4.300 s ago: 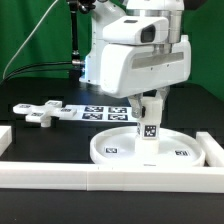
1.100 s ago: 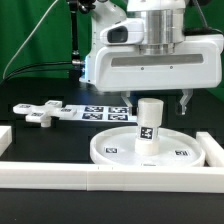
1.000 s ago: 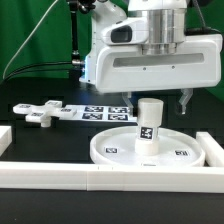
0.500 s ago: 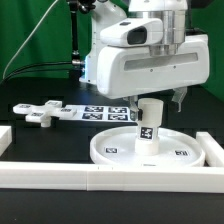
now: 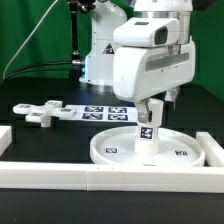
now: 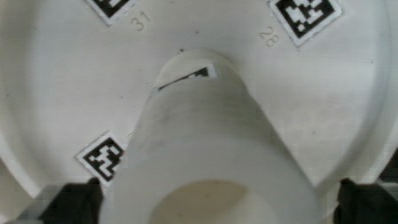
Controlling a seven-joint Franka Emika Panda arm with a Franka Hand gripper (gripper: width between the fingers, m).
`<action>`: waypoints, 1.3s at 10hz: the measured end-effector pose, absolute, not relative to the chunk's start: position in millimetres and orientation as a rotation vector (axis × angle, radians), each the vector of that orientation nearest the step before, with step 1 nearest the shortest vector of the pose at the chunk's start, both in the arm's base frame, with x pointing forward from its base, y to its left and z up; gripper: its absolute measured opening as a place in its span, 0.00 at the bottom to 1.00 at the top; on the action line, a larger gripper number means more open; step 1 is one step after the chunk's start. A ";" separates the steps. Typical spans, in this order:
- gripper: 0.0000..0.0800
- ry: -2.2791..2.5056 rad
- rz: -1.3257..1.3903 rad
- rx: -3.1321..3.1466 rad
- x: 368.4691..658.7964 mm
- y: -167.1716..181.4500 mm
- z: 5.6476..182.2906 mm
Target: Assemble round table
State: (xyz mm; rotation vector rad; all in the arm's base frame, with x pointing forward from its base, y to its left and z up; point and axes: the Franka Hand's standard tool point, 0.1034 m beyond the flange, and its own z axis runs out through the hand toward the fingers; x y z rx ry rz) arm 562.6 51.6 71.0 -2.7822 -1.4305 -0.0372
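- The exterior view alone shows the whole layout. The claw (image 5: 149, 112) hangs under the bulky white arm, over the round disc (image 5: 110, 146) on the black bench (image 5: 50, 142).
- The short leg (image 5: 147, 131) stands upright on the disc, straight under the claw. Its top is tucked up between the claw's fingers.
- The wrist view alone looks straight down the leg (image 6: 210, 130). The leg rises from the disc floor (image 6: 54, 90), with one dark finger (image 6: 71, 200) on each side of its top.
- Claw (image 6: 214, 198) state: it straddles the leg, and its fingers stand open, clear of the leg's sides. They do not press on it.
- Only the exterior view shows the cross-shaped piece (image 5: 35, 113). It lies flat on the bench, well apart from the claw, toward the exterior view's left.
- The marker board (image 5: 98, 112) lies between the cross-shaped piece and the claw.
- Counts of parts: one disc, one leg, one cross-shaped piece and one marker board.
- Three stretches of white border bar (image 5: 100, 177) show at the bench edges.
- Tags in the exterior view: one on the leg's side and two on the disc.
- Tags in the wrist view: three on the disc floor around the leg.
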 end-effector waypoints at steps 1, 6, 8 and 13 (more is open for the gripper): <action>0.81 -1.527 -0.026 -2.733 562.1 50.7 69.3; 0.81 -1.988 -0.011 -2.449 563.8 49.6 67.2; 0.81 -2.137 0.001 -2.327 563.2 47.2 65.6; 0.81 -2.395 0.020 -2.071 562.8 41.3 64.2</action>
